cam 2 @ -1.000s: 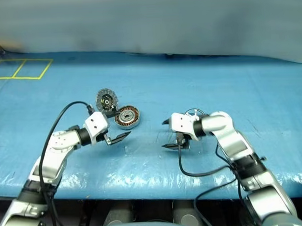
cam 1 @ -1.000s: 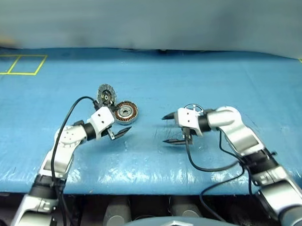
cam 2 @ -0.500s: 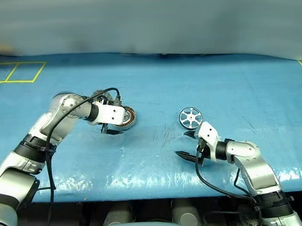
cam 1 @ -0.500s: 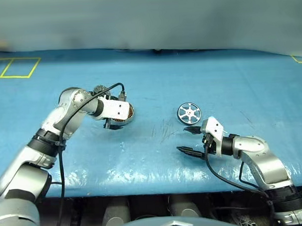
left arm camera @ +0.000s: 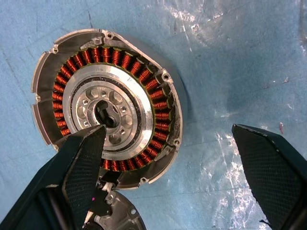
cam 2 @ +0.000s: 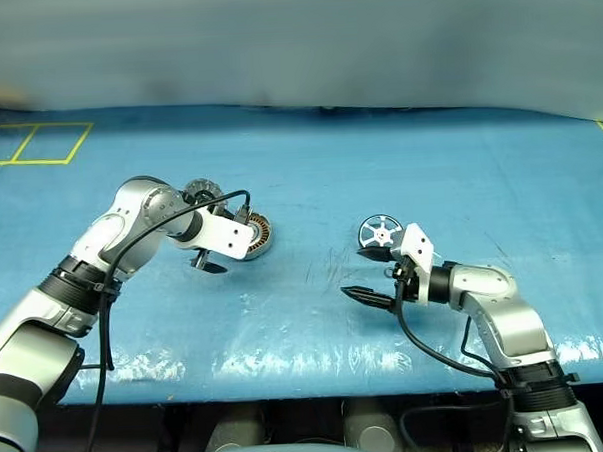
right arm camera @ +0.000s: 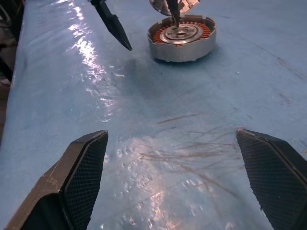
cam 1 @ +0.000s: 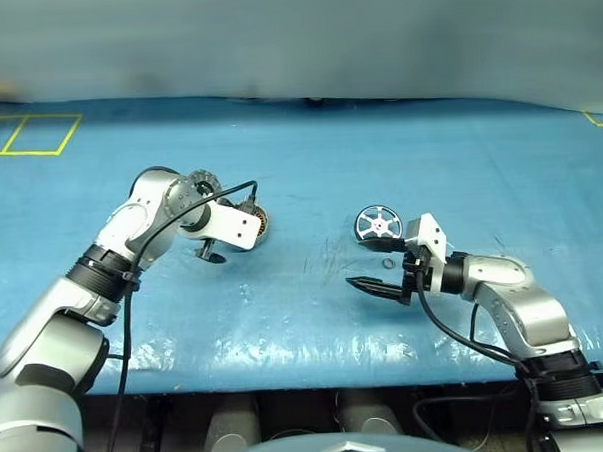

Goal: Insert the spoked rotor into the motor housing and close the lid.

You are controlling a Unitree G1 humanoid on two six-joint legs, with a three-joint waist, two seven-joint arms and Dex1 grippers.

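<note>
I have the left arm reached out and bent inward, its wrist turned so the left end effector (cam 1: 211, 253) points steeply down just above the motor housing (left arm camera: 108, 108); its two black fingers (left arm camera: 79, 167) stand wide apart and grip nothing, one hanging over the housing, the other over bare blue covering beside it. The housing sits flat on the blue tabletop (cam 1: 309, 166), open, showing a ring of copper-brown windings around a silver centre with a dark hole in the middle, and nothing lies inside it. The lid (cam 1: 202, 183) stands tilted up behind the housing at its far side, partly hidden by my left forearm, and in the left wrist view I see a bit of it at the housing's rim. My right arm lies low and bent at the elbow, with the right end effector (cam 1: 375, 266) pointing nearly level across the tabletop toward the left; its fingers (right arm camera: 81, 177) are spread wide and are empty. The spoked rotor (cam 1: 378, 224) lies flat on the tabletop just beyond that end effector's upper finger, well apart from the housing; I cannot tell if the fingertip touches it. Yellow tape lines (cam 1: 22, 135) mark squares at the far left corner.
</note>
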